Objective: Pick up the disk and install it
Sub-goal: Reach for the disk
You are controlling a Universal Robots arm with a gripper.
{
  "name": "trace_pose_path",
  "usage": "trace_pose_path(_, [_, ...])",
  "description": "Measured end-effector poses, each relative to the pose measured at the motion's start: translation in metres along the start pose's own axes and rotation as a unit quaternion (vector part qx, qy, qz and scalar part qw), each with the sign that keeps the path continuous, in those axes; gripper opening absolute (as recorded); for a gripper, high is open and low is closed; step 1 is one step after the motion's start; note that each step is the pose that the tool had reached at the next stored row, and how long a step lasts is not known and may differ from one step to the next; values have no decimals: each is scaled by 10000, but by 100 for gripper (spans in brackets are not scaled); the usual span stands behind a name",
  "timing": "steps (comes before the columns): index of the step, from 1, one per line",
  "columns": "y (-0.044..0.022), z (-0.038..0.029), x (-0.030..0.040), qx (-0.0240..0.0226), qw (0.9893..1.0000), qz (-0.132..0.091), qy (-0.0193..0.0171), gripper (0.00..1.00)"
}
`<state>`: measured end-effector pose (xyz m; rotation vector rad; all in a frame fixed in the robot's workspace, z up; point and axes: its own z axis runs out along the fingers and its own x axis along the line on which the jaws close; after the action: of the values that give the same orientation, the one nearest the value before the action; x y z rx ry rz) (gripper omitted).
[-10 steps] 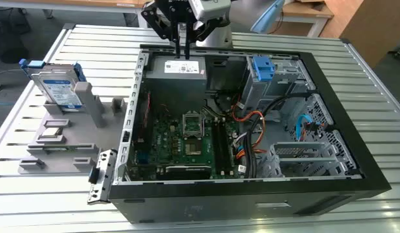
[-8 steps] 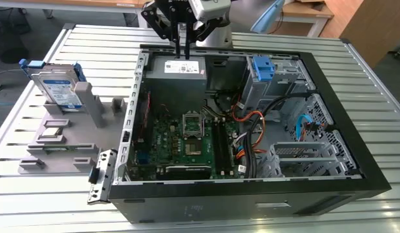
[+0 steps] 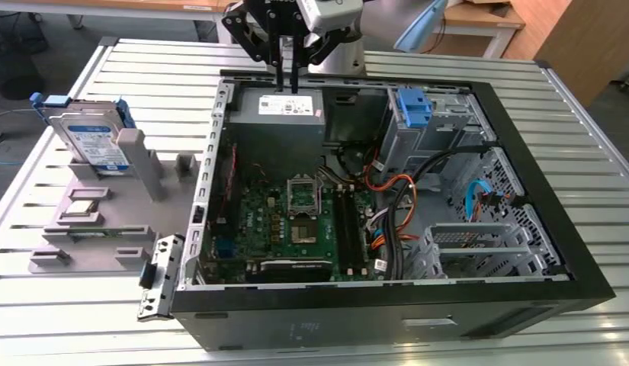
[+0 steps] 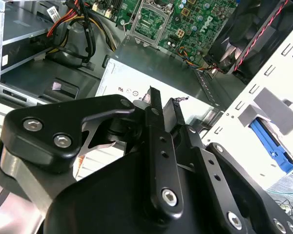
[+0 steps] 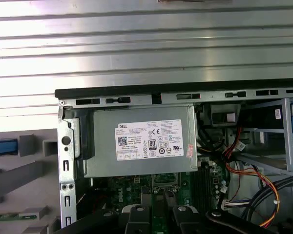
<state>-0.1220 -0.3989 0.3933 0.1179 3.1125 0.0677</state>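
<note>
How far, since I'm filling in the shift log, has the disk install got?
Done: nothing yet. The disk stands upright in the grey holder outside the computer case, on the exterior view's left. In hand: nothing; the gripper hangs empty, partly open, above the power supply inside the case. Left: both pickup and install.

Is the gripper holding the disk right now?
No, the disk stands in the grey holder at the exterior view's left, apart from the gripper, which hangs over the power supply.
</note>
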Motion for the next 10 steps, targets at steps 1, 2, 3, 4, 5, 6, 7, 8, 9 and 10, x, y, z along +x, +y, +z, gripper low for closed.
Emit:
trace_pose_path(1, [0, 0, 0, 0, 10000, 0, 0, 25])
trace_pose_path(2, [0, 0, 0, 0, 10000, 0, 0, 25])
trace_pose_path(3, [0, 0, 0, 0, 10000, 0, 0, 23])
trace_pose_path(4, [0, 0, 0, 0, 10000, 0, 0, 23])
trace_pose_path(5, [0, 0, 0, 0, 10000, 0, 0, 17])
trace_pose_path(6, [0, 0, 0, 0, 10000, 0, 0, 17])
trace_pose_path(7, [0, 0, 0, 0, 10000, 0, 0, 11])
trace_pose_path(8, [0, 0, 0, 0, 10000, 0, 0, 10])
trace_pose_path(9, [0, 0, 0, 0, 10000, 0, 0, 10])
trace_pose_path(10, [0, 0, 0, 0, 10000, 0, 0, 10])
